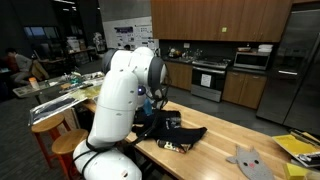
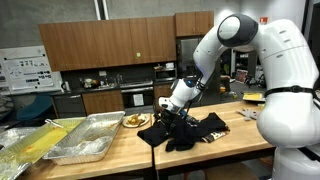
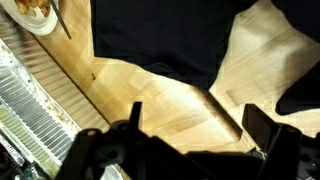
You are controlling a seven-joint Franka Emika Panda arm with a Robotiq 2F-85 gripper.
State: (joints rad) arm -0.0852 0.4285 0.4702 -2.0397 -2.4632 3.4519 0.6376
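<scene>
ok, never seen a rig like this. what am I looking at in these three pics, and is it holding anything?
It is one white robot arm with a two-fingered tool at its end, standing at a wooden table in a kitchen. Two pictures come from cameras placed about the room. The third comes from a camera on the wrist and looks down past the tool's dark fingers.

A crumpled black cloth lies on the table. The tool hangs just above the table at the cloth's edge, jaws open, holding nothing. Nearby are a white plate with food and ribbed metal trays. In an exterior view a flat grey felt shape lies further along the table.
</scene>
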